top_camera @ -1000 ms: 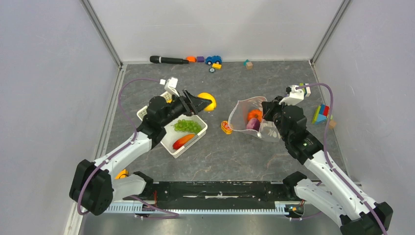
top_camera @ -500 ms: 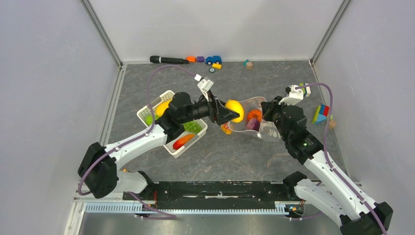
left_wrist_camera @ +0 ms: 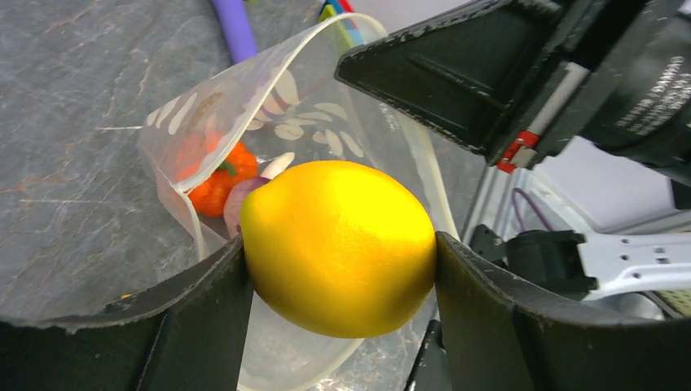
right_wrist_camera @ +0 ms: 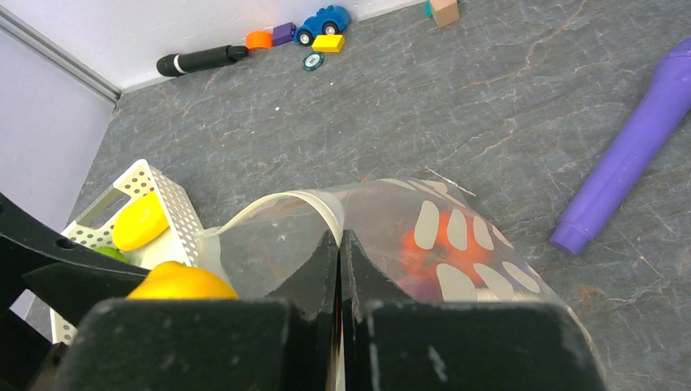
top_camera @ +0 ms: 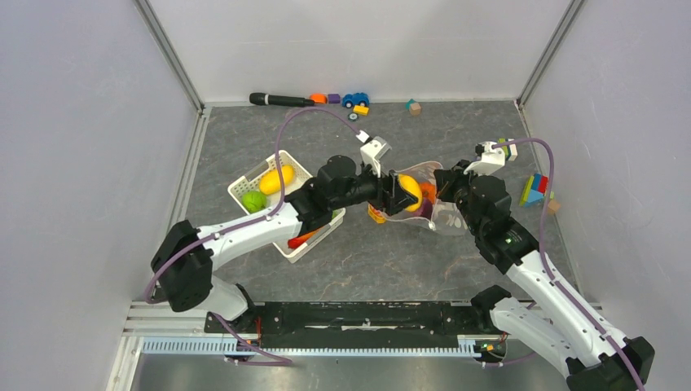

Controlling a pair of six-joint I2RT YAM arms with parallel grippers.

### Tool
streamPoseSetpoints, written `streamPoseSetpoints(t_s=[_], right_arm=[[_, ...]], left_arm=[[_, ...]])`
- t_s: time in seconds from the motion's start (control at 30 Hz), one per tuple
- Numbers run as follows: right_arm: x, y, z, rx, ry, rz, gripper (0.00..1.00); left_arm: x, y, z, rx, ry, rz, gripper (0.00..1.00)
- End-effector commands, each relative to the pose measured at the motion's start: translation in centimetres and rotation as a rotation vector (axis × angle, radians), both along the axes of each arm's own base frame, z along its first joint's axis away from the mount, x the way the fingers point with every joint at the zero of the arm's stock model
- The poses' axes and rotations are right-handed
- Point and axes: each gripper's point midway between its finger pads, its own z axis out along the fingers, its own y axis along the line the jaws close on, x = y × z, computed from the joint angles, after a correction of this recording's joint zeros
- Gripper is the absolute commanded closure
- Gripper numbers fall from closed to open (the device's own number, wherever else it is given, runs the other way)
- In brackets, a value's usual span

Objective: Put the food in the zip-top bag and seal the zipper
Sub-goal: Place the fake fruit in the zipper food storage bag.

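Tiny white print on the right arm's black housing (left_wrist_camera: 652,94), too small for reading.

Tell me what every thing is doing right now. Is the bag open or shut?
bag, open, unsealed, held up by its rim.
right hand, shut on the bag rim.
left hand, holding the yellow fruit at the bag mouth.
yellow fruit, gripped, not yet in the bag.
pumpkin, inside the bag.
basket, upright, part full.
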Motion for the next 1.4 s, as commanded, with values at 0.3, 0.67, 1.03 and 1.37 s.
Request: streamPoseSetpoints(t_s=[0.3, 0.67, 1.03, 1.37], right_arm=[[-0.2, 0.2, 2.2, 0.044, -0.063, 0.011, 1.0], [-0.4, 0.0, 2.4, 0.049, -0.072, 0.005, 1.0], [-0.6, 0.0, 2.7, 0.054, -0.08, 0.014, 1.0], [-0.3, -0.2, 2.3, 0.045, -0.069, -0.009, 1.0]], left_arm=[[3.4, -1.1, -1.1, 0.169, -0.089, 0.208, 0.5], [3.3, -1.6, -1.8, 0.205, -0.088, 0.226, 0.06], [3.1, -1.4, -1.6, 0.211, -0.081, 0.231, 0.0], [1.7, -0.6, 0.1, 0.174, -0.086, 0.195, 0.0]])
